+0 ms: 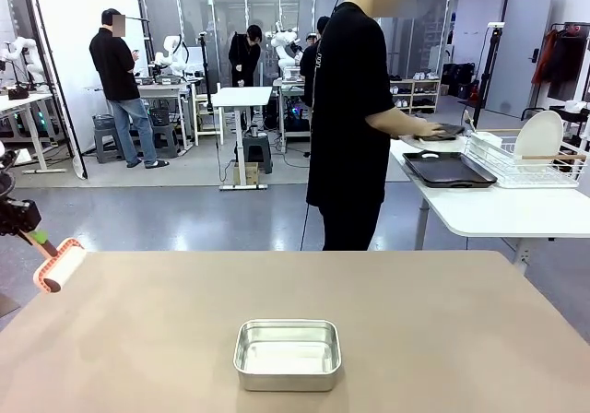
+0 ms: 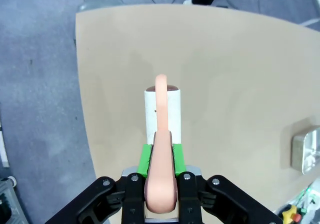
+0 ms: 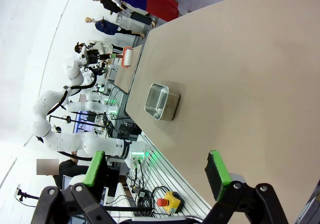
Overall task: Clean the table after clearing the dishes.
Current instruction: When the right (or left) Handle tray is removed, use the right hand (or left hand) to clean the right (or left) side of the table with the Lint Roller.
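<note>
My left gripper [image 1: 35, 239] hangs just off the left edge of the beige table [image 1: 442, 339], shut on the pink handle of a lint roller [image 1: 57, 267]. In the left wrist view the green pads of the left gripper [image 2: 161, 159] clamp that handle, and the white roll [image 2: 162, 111] hovers over the table [image 2: 235, 79] near its edge. My right gripper [image 3: 156, 171] stands open above the table's near side, with nothing between its fingers. On the white side table a person rests a hand on a dark tray [image 1: 441, 133]. Another dark tray [image 1: 449, 169] lies beside a white plate [image 1: 539, 136] standing in a wire rack.
A shiny steel pan [image 1: 288, 353] sits near the front middle of the table; the wrist views show this pan [image 2: 307, 149] [image 3: 162, 101] too. The person [image 1: 355, 118] stands beyond the far edge, turned toward the white side table [image 1: 498, 212].
</note>
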Motion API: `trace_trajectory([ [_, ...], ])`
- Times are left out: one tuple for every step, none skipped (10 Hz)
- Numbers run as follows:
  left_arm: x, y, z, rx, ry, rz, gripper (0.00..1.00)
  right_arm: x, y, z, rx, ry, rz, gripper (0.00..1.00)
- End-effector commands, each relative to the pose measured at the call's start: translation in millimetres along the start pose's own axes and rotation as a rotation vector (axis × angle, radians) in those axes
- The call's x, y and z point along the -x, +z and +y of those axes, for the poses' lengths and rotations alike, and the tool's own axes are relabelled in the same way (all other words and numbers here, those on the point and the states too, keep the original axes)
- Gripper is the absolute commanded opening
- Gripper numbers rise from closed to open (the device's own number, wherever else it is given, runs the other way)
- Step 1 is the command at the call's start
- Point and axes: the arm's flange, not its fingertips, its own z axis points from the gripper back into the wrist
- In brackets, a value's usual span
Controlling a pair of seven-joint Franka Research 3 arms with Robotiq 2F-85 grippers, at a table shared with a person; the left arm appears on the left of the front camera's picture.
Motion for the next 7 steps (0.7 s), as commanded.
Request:
trace_trajectory([
  [5.9,7.4,-25.2,-0.08,-0.013,-0.015,0.21,1.1,-1.3,3.9,0.008,-0.002,-0.007,1.0],
  [3.9,8.7,-37.2,-0.099,-0.035,-0.01,0.21,1.1,-1.3,3.9,0.008,-0.002,-0.007,1.0],
  [1.3,9.3,-45.2,-0.107,-0.051,-0.007,0.21,1.1,-1.3,3.9,0.008,-0.002,-0.007,1.0],
  [-0.4,7.4,-48.3,-0.092,-0.051,0.004,0.21,1.1,-1.3,3.9,0.008,-0.002,-0.007,1.0],
  [-4.1,11.1,-36.4,-0.063,-0.055,-0.002,0.21,1.1,-1.3,3.9,0.008,-0.002,-0.007,1.0],
  [-4.1,11.1,-36.4,-0.063,-0.055,-0.002,0.21,1.1,-1.3,3.9,0.008,-0.002,-0.007,1.0],
  [-4.1,11.1,-36.4,-0.063,-0.055,-0.002,0.21,1.1,-1.3,3.9,0.008,-0.002,-0.007,1.0],
])
